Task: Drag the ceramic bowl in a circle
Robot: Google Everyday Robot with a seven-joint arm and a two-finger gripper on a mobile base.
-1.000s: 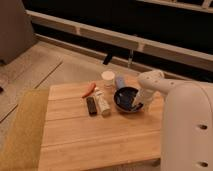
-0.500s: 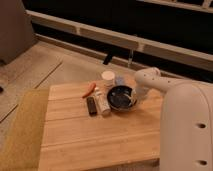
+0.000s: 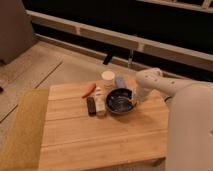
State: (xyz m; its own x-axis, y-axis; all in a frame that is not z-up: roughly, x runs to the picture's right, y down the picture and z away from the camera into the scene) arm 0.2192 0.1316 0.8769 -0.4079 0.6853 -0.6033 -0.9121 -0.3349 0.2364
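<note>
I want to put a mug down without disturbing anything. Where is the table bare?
The whole camera-side half of the table, in front of the bowl, is bare, as is the left strip beside the orange item. The far middle is crowded: cup, bowl, dark bar, and the pincer shut on the bowl's right rim.

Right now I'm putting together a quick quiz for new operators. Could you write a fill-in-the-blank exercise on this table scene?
1. The gripper is at the rim of the dark ceramic ____, with its fingers shut on it.
2. The small cup standing beyond the ceramic bowl is ____ in colour.
3. Everything rests on a table made of ____.
Missing words: bowl; white; wood.
</note>
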